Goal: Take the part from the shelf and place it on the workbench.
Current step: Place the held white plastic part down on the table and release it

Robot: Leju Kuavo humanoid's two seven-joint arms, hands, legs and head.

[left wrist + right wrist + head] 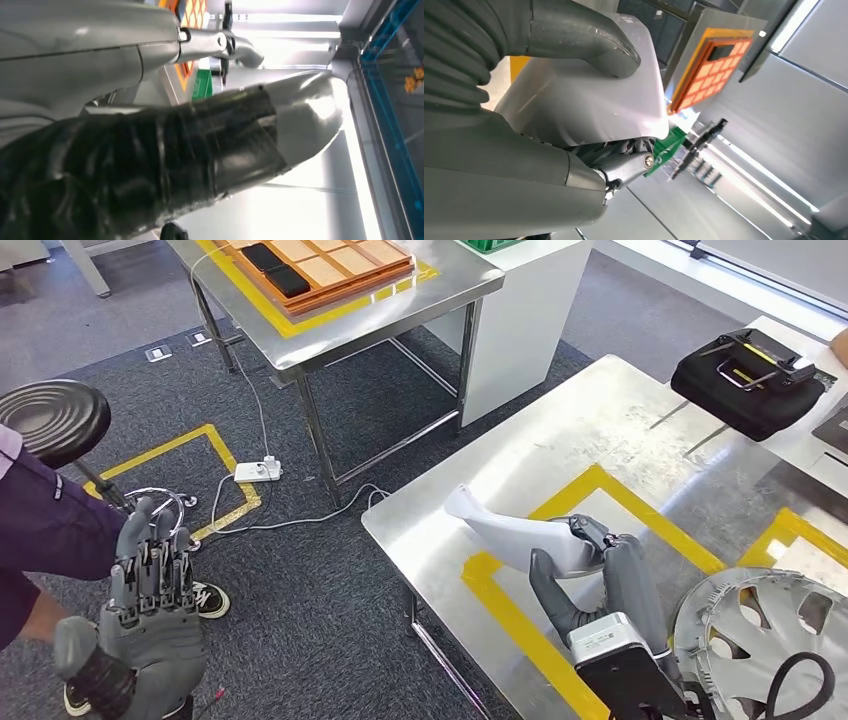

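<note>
— Right hand, status?

— My right hand (pixel 590 575) sits lower right of centre in the head view, fingers and thumb wrapped around the white part (pixel 505 525). In the right wrist view the thick grey thumb (pixel 589 42) presses across the part's (pixel 584 95) pale surface, with the part taking up the middle of that frame.

— Where is the part relative to the workbench?

— Over the steel workbench (pixel 620 420), its tip pointing toward the upper left of the frame. It lies above the yellow tape rectangle (pixel 510 615) near the bench's near corner. Whether its underside touches the metal, I cannot tell.

— Left hand?

— My left hand (pixel 150 610) is at the lower left of the head view, over the dark carpet, fingers straight and close together, holding nothing. The left wrist view is mostly a dark, tape-wrapped finger (pixel 200 150) against bright light.

— Other entries?

— A silver wheel cover (pixel 770 635) lies at the lower right corner of the bench, just beside my right forearm. A black case (pixel 750 380) sits at the upper right. At top centre, a second steel table (pixel 400 300) carries an orange tray (pixel 330 265). A black round stool (pixel 50 420) stands at the left edge, and a person's purple shorts show below it. A white power strip (pixel 258 471) lies on the carpet.
</note>
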